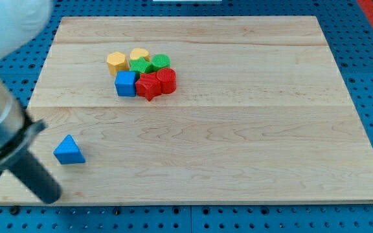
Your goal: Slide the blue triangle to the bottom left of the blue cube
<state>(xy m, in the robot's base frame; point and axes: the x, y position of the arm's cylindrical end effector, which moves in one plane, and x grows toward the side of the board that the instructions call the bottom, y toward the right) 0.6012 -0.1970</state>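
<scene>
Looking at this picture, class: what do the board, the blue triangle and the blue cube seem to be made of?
Board: pale wood in joined planks, matt; grain lines and seams show.
Blue triangle: probably plastic, perhaps painted wood; even colour, smooth faces, slight sheen.
Blue cube: looks the same, uniform blue with no grain visible.

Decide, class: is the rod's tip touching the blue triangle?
Apart. The camera view shows bare wood between my tip and the blue triangle.

Blue triangle (pixel 68 151) lies lower-left, well apart from blue cube (pixel 126 83)
</scene>
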